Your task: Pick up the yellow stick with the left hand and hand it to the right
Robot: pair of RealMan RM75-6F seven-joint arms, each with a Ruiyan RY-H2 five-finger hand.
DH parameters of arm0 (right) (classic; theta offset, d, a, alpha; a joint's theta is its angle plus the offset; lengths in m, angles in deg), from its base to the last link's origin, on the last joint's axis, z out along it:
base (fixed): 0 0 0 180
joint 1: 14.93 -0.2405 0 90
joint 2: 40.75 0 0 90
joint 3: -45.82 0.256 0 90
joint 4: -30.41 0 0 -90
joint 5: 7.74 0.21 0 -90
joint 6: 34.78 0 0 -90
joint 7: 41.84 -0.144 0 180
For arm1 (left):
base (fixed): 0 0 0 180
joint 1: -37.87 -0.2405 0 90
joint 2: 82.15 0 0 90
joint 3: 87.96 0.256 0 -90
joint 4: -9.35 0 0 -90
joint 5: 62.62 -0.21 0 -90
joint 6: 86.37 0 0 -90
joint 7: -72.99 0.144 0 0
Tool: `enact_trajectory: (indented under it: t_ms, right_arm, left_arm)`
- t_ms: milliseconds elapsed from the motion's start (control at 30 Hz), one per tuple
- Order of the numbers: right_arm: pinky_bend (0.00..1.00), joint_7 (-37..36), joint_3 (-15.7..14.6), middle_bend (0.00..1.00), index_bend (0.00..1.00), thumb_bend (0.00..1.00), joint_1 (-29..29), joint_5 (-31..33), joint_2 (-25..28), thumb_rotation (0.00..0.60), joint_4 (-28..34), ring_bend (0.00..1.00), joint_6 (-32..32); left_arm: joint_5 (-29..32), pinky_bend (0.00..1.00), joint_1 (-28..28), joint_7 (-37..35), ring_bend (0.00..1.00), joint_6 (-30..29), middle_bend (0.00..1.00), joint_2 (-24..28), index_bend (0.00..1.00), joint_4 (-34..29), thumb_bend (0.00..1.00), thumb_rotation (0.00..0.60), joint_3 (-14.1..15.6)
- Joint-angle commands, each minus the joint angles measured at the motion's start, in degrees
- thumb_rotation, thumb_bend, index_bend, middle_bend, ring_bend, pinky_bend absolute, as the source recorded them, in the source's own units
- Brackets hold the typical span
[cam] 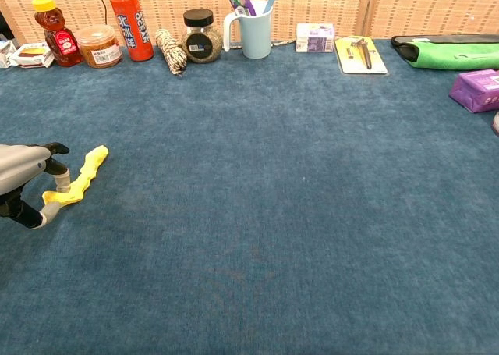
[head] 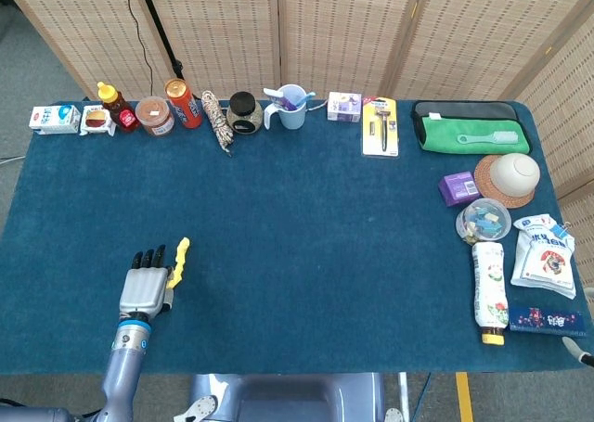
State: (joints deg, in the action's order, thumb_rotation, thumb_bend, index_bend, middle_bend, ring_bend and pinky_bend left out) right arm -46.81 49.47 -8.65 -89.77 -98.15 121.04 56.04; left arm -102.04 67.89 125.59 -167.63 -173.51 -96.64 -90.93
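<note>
The wavy yellow plastic stick (cam: 80, 179) lay on the dark blue felt worktop (head: 306, 218) near its front left corner, well apart from the bottles and jars ranged along the far edge. The robot's left hand (cam: 27, 185) sat at the stick's near end. In the chest view its thumb and a fingertip bracketed that end, seemingly touching it, while in the head view the hand (head: 145, 286) lay palm-down beside the stick (head: 177, 261) with its fingers extended. Whether the pinch had truly closed could not be told, and the stick seemed to rest on the cloth, not yet lifted. The right hand was barely visible at the head view's lower right edge, its state unreadable.

The stick looked light, bendable and thin, with a scalloped edge that probably gave fingertips some purchase. An end grip seemed sensible, since it would leave most of the length free for the right hand to take.
</note>
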Motion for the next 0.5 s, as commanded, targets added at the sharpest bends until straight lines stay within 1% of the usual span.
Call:
enact_trajectory:
  t_ms: [33,133,333,500]
  right_arm:
    - [0.25,-0.1,0.03,0.2,0.28,0.16,0.07,-0.03,0.09,0.6,0.07,0.25,0.13]
    - [0.25,-0.15,0.1,0.2,0.28,0.16,0.15,-0.18,0.14,0.6,0.06,0.25,0.44]
    - [0.25,-0.06,0.2,0.2,0.28,0.16,0.1,-0.55,0.26,0.6,0.32,0.25,0.73]
    - [0.25,0.25,0.19,0.2,0.28,0.16,-0.14,-1.05,0.3,0.6,0.76,0.26,0.68]
  left_arm:
    - [-1.18,0.05,-0.08,-0.26,0.0,-0.37,0.04,-0.08,0.53,-0.23,0.6,0.509,0.23]
    - [-3.8,0.05,-0.28,-0.98,0.0,-0.91,0.06,0.93,0.55,-0.93,0.62,0.531,0.65]
    - [-10.63,0.05,-0.45,-3.0,0.01,-0.88,0.08,5.62,0.57,-3.34,0.63,0.593,1.72]
    - [-15.67,0.05,-0.41,-5.75,0.01,0.49,0.08,10.67,0.58,-5.68,0.63,0.6,2.13]
